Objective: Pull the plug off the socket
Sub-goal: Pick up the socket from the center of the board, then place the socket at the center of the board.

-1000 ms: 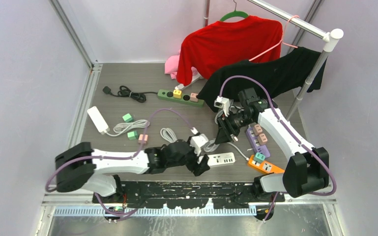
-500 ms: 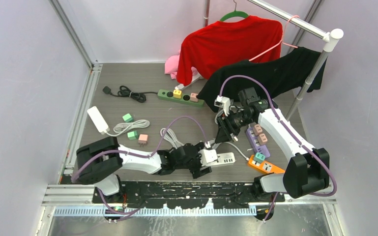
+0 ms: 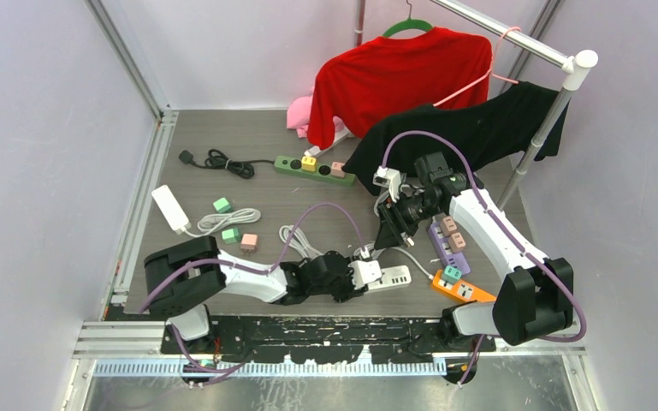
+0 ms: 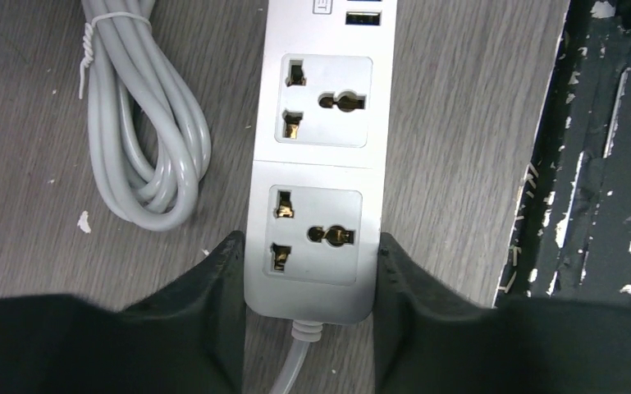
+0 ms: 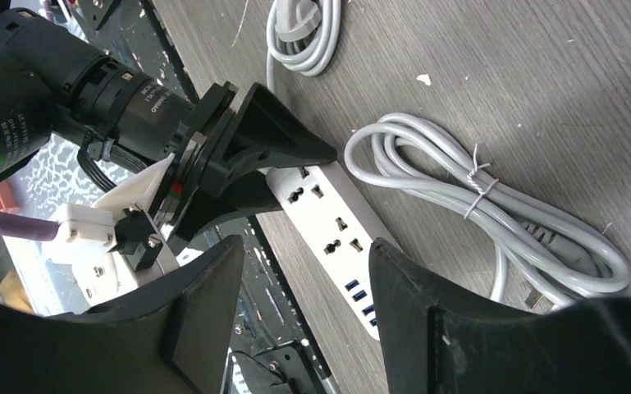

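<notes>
Viewing the left wrist camera, you find the left gripper [image 4: 310, 250] clamped on the white power strip [image 4: 322, 98] at its cord end, with one finger pressed against each long side. The strip lies flat on the table [image 4: 459, 123] near the front edge. Its two universal sockets in that view face up with their slots exposed. A coiled grey cable [image 4: 144, 156] lies just beside the strip, not touching it. The right gripper [image 5: 304, 254] hangs over the strip, clear of it, with its fingers spread and gripping nothing.
</notes>
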`<state>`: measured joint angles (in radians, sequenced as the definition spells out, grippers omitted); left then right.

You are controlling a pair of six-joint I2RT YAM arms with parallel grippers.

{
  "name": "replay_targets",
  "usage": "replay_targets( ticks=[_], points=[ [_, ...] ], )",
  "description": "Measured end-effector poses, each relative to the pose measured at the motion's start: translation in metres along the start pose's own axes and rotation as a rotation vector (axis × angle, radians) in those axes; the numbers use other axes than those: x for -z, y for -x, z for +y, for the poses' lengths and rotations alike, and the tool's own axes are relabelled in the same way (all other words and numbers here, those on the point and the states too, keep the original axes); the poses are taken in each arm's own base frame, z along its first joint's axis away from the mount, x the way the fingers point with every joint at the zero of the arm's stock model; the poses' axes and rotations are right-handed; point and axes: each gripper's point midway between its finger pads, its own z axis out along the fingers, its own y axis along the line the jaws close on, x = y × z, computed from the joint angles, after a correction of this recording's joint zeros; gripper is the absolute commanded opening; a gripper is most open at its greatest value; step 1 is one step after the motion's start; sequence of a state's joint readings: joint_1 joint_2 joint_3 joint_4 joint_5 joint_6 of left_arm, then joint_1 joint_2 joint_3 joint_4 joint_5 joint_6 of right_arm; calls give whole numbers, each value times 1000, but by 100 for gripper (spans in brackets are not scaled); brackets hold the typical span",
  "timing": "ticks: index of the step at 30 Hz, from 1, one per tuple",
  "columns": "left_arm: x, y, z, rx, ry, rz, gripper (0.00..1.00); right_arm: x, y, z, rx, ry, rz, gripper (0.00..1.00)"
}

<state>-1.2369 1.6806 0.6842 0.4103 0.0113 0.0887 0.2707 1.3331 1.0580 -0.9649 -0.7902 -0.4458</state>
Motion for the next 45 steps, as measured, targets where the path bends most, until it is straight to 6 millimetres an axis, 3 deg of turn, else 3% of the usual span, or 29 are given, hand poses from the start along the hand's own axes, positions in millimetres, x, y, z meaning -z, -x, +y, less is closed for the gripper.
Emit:
replay_targets(
  ticks=[4,7,11,15,21,27,34,40,45],
  points=[
    [2,0,4,2,24,0,0,0,0,0,0,0,0,63],
    [15,-5,7,1,44,-3,0,0,0,0,0,0,0,63],
    [45,-6,13,5,89,-39,0,2,0,0,6,-10,-3,63],
    [79,9,28,27,175,-116,0,10,4,-2,23,-49,-22,63],
    [131,28,74,191,380,-202,0,37,17,-19,-1,-176,-111,64],
    [179,-11,142,508,625,-145,0,59,30,-35,-34,-293,-205,65],
    [222,-49,209,884,886,-31,0,58,33,-37,-49,-301,-221,65],
    [247,-76,242,1080,1131,57,8,57,32,-38,-57,-299,-221,65],
    [275,-113,265,1245,1313,133,9,57,32,-37,-57,-297,-222,65]
  ],
)
